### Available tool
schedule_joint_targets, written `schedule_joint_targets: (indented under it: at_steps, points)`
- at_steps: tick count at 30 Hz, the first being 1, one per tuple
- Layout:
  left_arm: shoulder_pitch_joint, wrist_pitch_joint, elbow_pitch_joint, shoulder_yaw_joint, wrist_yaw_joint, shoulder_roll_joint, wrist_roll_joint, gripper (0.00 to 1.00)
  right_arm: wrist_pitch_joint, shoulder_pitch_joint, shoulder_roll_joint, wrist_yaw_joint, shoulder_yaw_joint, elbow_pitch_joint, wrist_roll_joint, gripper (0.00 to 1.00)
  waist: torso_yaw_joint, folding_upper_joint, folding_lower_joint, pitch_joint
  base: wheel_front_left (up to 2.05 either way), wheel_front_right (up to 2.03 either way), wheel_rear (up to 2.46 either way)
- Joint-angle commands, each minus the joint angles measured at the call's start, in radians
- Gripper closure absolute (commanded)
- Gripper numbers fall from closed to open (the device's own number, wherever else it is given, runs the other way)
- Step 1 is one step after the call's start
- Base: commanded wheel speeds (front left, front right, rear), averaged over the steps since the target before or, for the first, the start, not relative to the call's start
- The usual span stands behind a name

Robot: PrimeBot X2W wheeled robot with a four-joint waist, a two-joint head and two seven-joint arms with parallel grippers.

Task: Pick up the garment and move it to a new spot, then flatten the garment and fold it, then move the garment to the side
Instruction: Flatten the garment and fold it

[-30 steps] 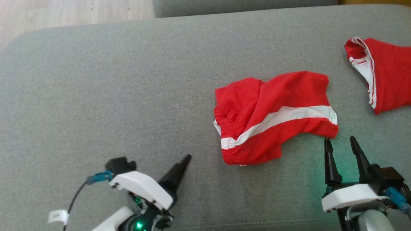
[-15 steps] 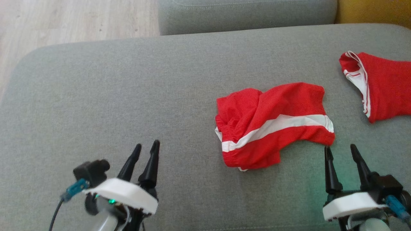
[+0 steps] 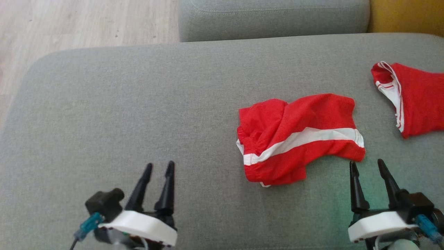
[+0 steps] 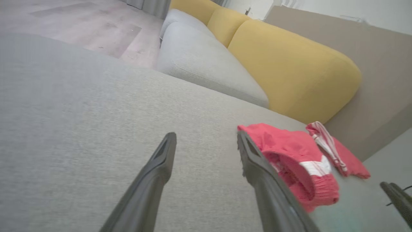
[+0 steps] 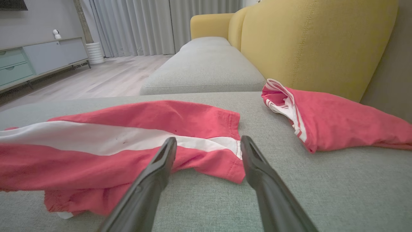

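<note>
A crumpled red garment (image 3: 298,137) with a white stripe lies right of the middle of the grey cushion (image 3: 138,104); it also shows in the left wrist view (image 4: 293,161) and the right wrist view (image 5: 112,145). My right gripper (image 3: 367,166) stands open just below the garment's lower right corner, fingertips almost at its hem, nothing between them (image 5: 209,141). My left gripper (image 3: 159,166) is open at the lower left, well apart from the garment, over bare cushion (image 4: 206,137).
A second red piece (image 3: 412,99) with white trim lies at the cushion's far right edge. A yellow backrest (image 5: 322,42) rises behind it. Another grey seat (image 3: 274,17) adjoins at the back, with wooden floor (image 3: 69,24) beyond the left corner.
My left gripper has turned from pointing up-right to pointing straight up and shifted left. The camera has tilted, so the whole scene sits lower. The garment and right gripper have not moved.
</note>
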Motion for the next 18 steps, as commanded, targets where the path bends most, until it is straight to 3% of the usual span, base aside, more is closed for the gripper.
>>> schedule_joint_targets:
  at_steps: [1, 4, 8, 12, 18]
  points:
    - [-0.048, -0.012, -0.023, 0.028, -0.010, -0.006, -0.013, 0.00, -0.011, -0.028, -0.008, -0.001, 0.029, -0.030, -0.008, 0.00, -0.003, -0.0001, 0.0001, 0.001, 0.00, 0.00, 0.00]
    - [-0.076, 0.019, -0.019, -0.001, -0.050, -0.045, -0.099, 0.00, -0.011, -0.031, -0.008, -0.001, 0.033, -0.030, -0.007, 0.00, -0.015, -0.0001, 0.0001, 0.004, 0.00, 0.00, 0.00]
    - [-0.121, 0.109, -0.017, -0.059, -0.066, -0.067, -0.242, 0.00, -0.011, -0.039, -0.008, -0.001, 0.038, -0.030, -0.002, 0.00, -0.037, -0.0001, 0.0001, 0.019, 0.00, 0.00, 0.00]
    - [-0.168, 0.194, 0.000, -0.122, -0.039, -0.071, -0.413, 0.00, -0.011, -0.049, -0.008, -0.001, 0.049, -0.029, 0.006, 0.00, -0.066, -0.0001, 0.0001, 0.035, 0.00, 0.00, 0.00]
    - [-0.232, 0.258, 0.045, -0.168, 0.020, -0.071, -0.584, 0.00, -0.011, -0.064, -0.008, -0.001, 0.050, -0.029, 0.017, 0.00, -0.116, -0.0001, 0.0001, 0.064, 0.00, 0.00, 0.00]
